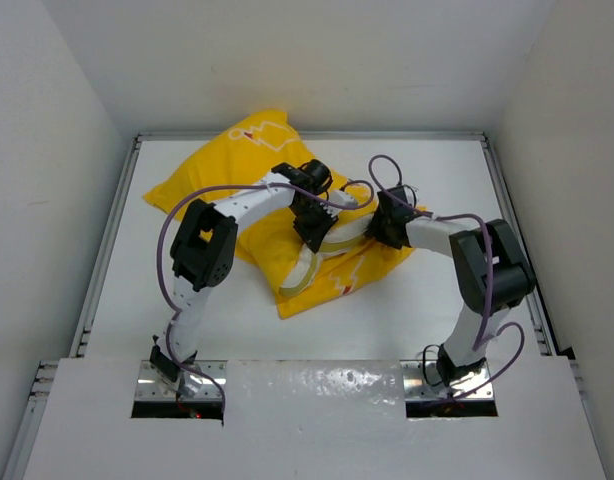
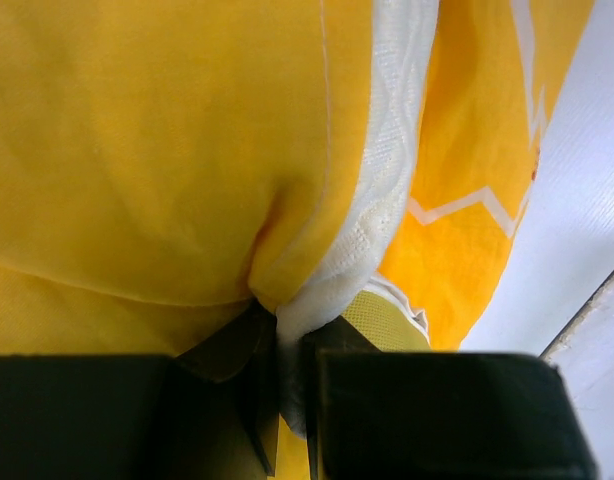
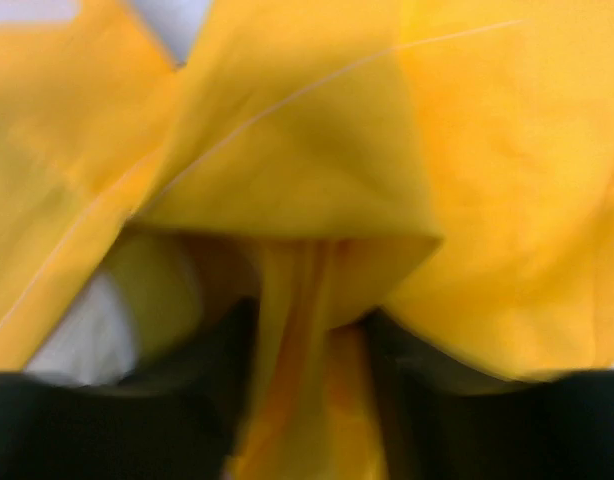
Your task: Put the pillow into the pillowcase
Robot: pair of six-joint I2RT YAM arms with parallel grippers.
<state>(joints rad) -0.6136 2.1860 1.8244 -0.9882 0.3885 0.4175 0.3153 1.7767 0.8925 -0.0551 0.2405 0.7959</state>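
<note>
The bright yellow pillowcase (image 1: 227,170) lies crumpled across the middle of the table. The cream-white pillow (image 1: 312,268) shows only as an edge at the case's near opening. My left gripper (image 1: 312,238) is over that opening. In the left wrist view the left gripper (image 2: 290,400) is shut on the pillow's white quilted edge (image 2: 392,170), with pillowcase fabric (image 2: 157,150) bunched against it. My right gripper (image 1: 379,228) is at the case's right side. In the blurred right wrist view the right gripper (image 3: 307,400) stands open, with a loose fold of pillowcase (image 3: 487,150) between the fingers.
The white table (image 1: 187,320) has raised rails along its left edge (image 1: 107,250) and right edge (image 1: 517,230), and white walls close it in on three sides. Purple cables loop over both arms above the fabric.
</note>
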